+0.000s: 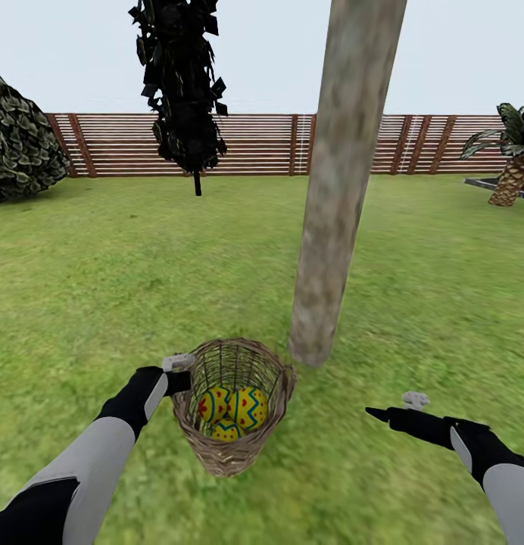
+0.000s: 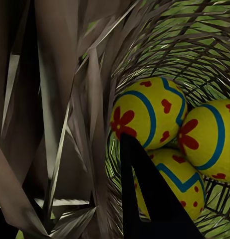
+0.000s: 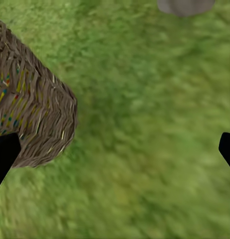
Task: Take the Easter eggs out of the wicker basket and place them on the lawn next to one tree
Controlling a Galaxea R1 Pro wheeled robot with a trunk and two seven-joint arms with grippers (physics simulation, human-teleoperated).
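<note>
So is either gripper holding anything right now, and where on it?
The left gripper grips the brown woven wicker basket by its rim, one finger inside. The right gripper is open over grass.

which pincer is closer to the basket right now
Left. The left pincer is at the basket's rim, gripping its wall. The right pincer hangs over the grass, apart from the basket.
</note>
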